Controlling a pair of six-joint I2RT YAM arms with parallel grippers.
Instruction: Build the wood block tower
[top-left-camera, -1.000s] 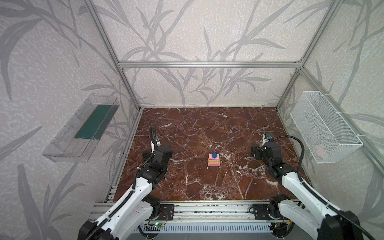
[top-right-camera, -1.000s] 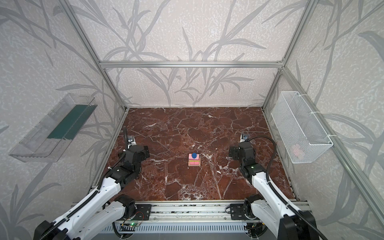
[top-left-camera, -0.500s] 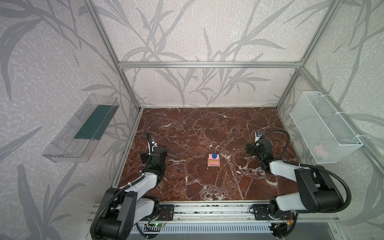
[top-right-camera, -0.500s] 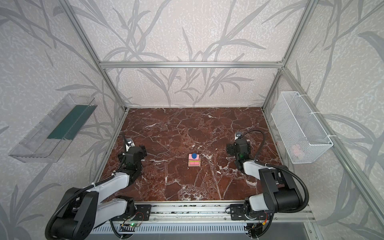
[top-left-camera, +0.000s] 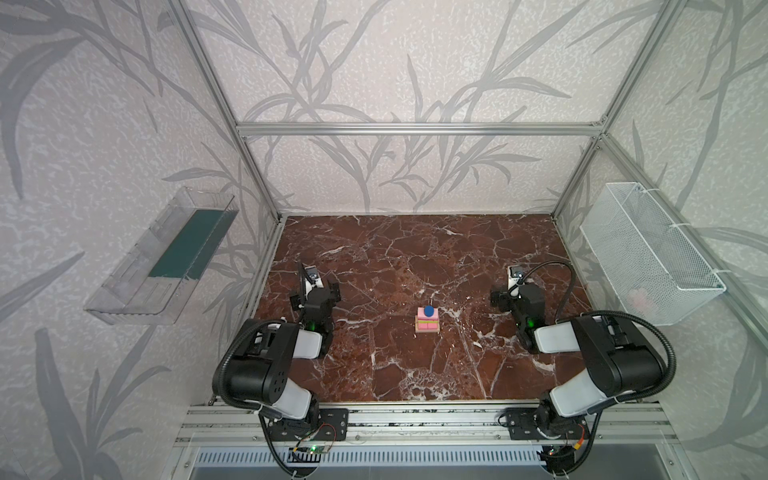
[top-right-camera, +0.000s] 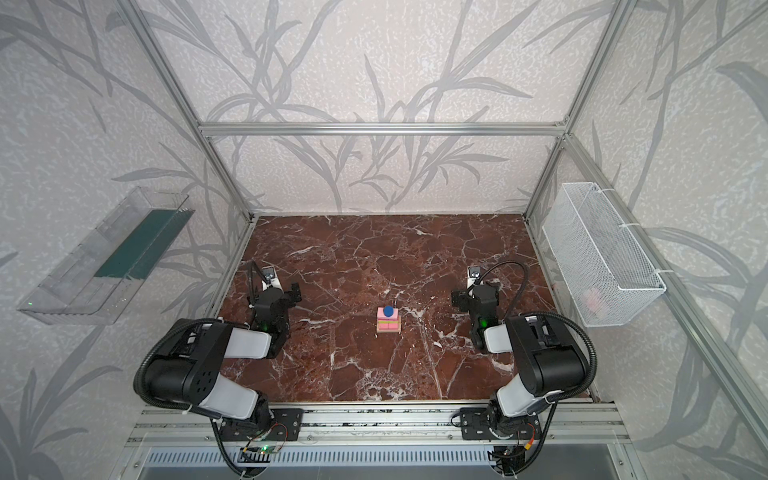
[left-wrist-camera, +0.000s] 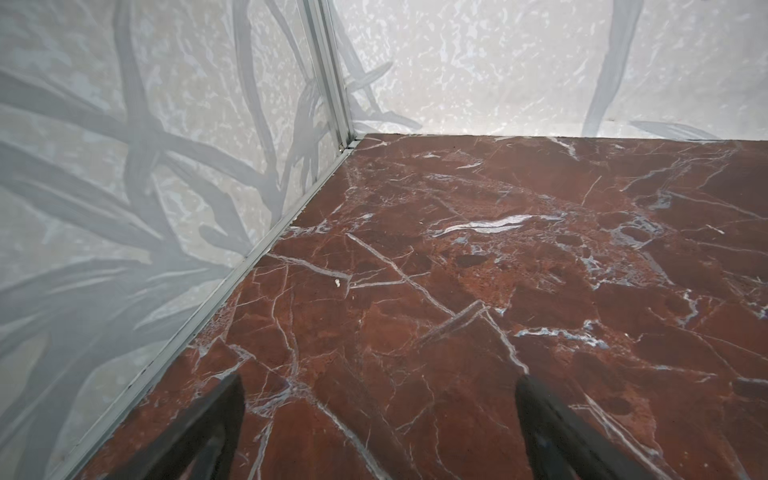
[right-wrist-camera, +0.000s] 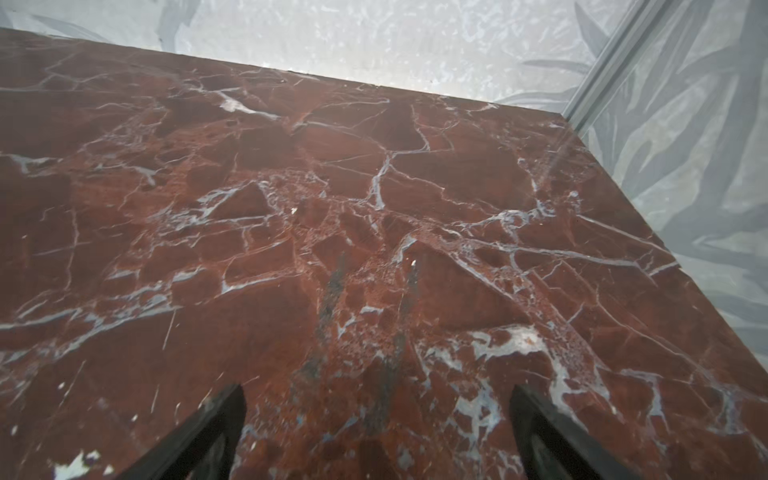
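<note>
Tower (top-left-camera: 428, 321) (top-right-camera: 389, 320) stands alone on the red-brown marble worktop (top-left-camera: 415, 249), about midway between the left and right edges and a bit nearer the near edge than the far one. Tan shows at the base, pink faces above, then a lime-green bar (top-left-camera: 428, 320), with the blue disc (top-left-camera: 429, 311) on top. Nothing touches it. Finer layer detail is too small to tell.

Left gripper (top-left-camera: 315, 293) (top-right-camera: 274, 296) sits low over the worktop close to the left edge, well apart from the tower. Its arm is folded: elbow raised near the near edge, forearm lying low, wrist aimed at the far-left corner. In the left wrist view the fingers (left-wrist-camera: 216, 432) are spread wide with only bare marble between them.

Right gripper (top-left-camera: 517, 293) (top-right-camera: 476, 297) mirrors this near the right edge, also well clear of the tower. Elbow is up by the near edge, forearm low, wrist aimed toward the far edge. The right wrist view shows its fingers (right-wrist-camera: 212, 436) wide apart and empty, over bare marble.

Clear tray (top-left-camera: 166, 257) hangs on the left wall. Wire basket (top-left-camera: 648, 249) hangs on the right wall with something pink (top-left-camera: 640, 297) inside, too blurred to name.
</note>
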